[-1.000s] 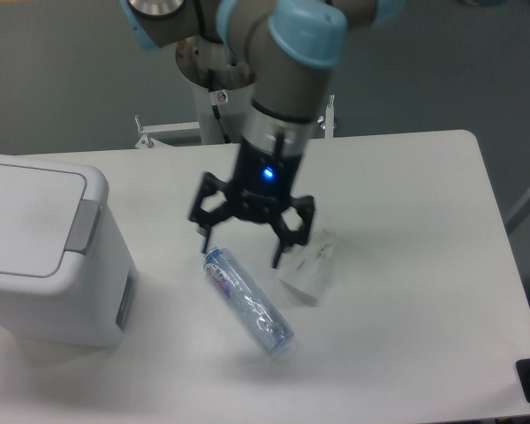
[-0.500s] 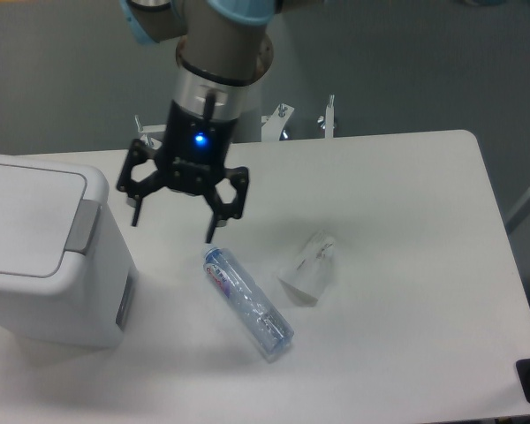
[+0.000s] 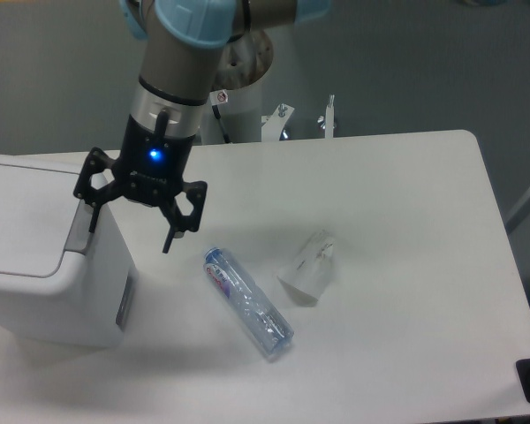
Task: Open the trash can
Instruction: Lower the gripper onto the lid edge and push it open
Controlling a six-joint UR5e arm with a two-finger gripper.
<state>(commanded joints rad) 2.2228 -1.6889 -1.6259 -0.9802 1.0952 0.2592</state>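
The gripper [image 3: 130, 230] has been swept leftward, away from the bottle [image 3: 247, 300], and is now held spread wide and empty at the grey tab [image 3: 81, 228] of the trash can [image 3: 44, 265]; a press looks imminent. The can is seen at the table's [image 3: 406, 265] left edge, white, boxy, lid shut
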